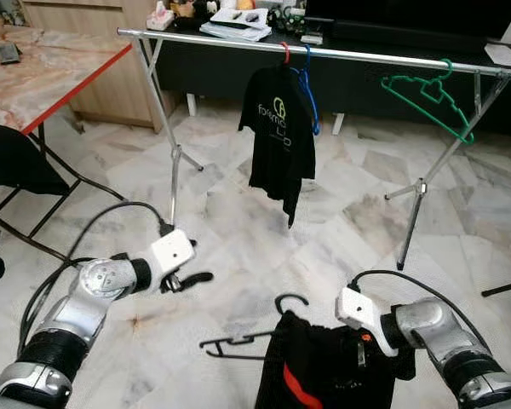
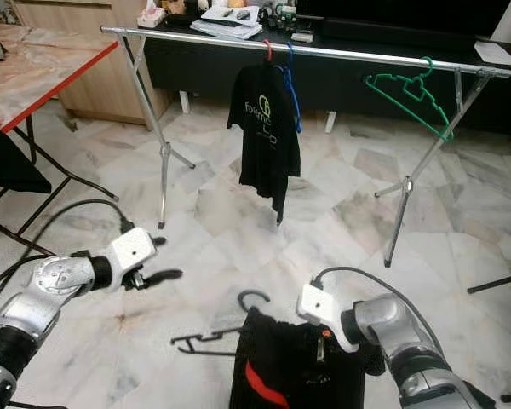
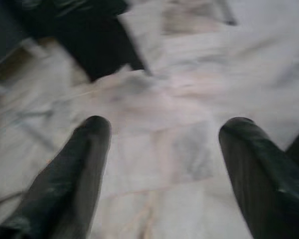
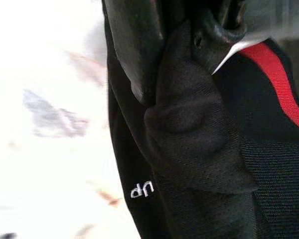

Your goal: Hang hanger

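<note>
The right gripper (image 4: 189, 55) was clamped on a black garment (image 1: 324, 366) carried on a black hanger (image 1: 238, 343), low and well short of the rail (image 1: 341, 53). The left gripper (image 3: 164, 149) hung spread wide over bare floor. Gripped by cloth alone, the garment could slip off the hanger during the lift. The wrist view showed that pinch; the head views showed the rail and free hook.
</note>
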Motion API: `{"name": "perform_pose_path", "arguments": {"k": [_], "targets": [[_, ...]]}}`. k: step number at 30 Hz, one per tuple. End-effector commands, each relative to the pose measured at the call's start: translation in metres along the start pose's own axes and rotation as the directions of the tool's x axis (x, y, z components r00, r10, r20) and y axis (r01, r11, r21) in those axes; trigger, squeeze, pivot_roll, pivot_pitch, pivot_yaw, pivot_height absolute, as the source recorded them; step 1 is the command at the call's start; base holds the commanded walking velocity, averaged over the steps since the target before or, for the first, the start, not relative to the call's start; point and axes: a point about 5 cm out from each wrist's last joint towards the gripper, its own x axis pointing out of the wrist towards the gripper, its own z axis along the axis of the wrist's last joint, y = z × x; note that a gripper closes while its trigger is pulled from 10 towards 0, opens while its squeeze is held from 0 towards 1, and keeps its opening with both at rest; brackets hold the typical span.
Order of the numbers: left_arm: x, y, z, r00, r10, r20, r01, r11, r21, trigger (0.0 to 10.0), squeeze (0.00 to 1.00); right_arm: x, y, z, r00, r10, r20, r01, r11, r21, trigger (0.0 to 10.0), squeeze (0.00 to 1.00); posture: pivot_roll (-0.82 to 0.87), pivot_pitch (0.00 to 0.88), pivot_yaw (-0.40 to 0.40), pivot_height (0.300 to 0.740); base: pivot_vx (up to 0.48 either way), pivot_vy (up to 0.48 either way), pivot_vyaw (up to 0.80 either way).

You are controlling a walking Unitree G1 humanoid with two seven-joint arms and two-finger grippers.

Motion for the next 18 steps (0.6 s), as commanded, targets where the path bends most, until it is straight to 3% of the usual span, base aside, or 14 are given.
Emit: {"name": "perform_pose_path", "arguments": {"k": [1,7,9,11,12,13,18], "targets": [[-0.007,0.002,-0.016,0.992,0.117,-0.048,-0.119,0.992,-0.05,10.0,1.0,-0.007,-0.01,0.009,0.996,-0.078,0.054,0.076,0.997,0.028,0.0,0.0,-0.04,0.135,-0.053,0.74,0.0,0.0,0.0],[-0.011,0.002,-0.031,0.957,0.27,-0.102,-0.28,0.954,-0.102,10.0,1.0,-0.008,-0.013,0.016,0.99,-0.097,0.099,0.093,0.995,0.04,0.0,0.0,-0.03,0.136,-0.052,0.74,0.0,0.0,0.0],[-0.013,-0.002,-0.04,0.945,0.291,-0.147,-0.311,0.94,-0.14,10.0,1.0,-0.008,-0.017,0.026,0.983,-0.118,0.142,0.114,0.993,0.034,0.0,0.0,-0.04,0.135,-0.05,0.74,0.0,0.0,0.0],[-0.012,-0.009,-0.044,0.954,0.255,-0.159,-0.279,0.949,-0.15,10.0,1.0,-0.009,-0.019,0.031,0.977,-0.132,0.165,0.127,0.991,0.042,0.0,0.0,-0.04,0.135,-0.05,0.74,0.0,0.0,0.0],[-0.01,-0.018,-0.046,0.967,0.199,-0.161,-0.222,0.965,-0.142,10.0,0.13,-0.009,-0.021,0.037,0.974,-0.135,0.181,0.131,0.991,0.032,0.0,0.0,-0.03,0.135,-0.051,0.74,0.0,0.0,0.0],[-0.007,-0.032,-0.048,0.979,0.12,-0.164,-0.142,0.981,-0.129,10.0,0.0,-0.009,-0.023,0.048,0.97,-0.132,0.206,0.133,0.991,0.008,0.0,0.0,-0.03,0.135,-0.051,0.74,0.0,0.0,0.0],[0.001,-0.047,-0.051,0.979,0.087,-0.184,-0.114,0.983,-0.142,10.0,0.0,-0.01,-0.027,0.069,0.96,-0.115,0.254,0.131,0.99,-0.047,0.0,0.0,-0.04,0.132,-0.053,0.74,0.0,0.0,0.0]]}}
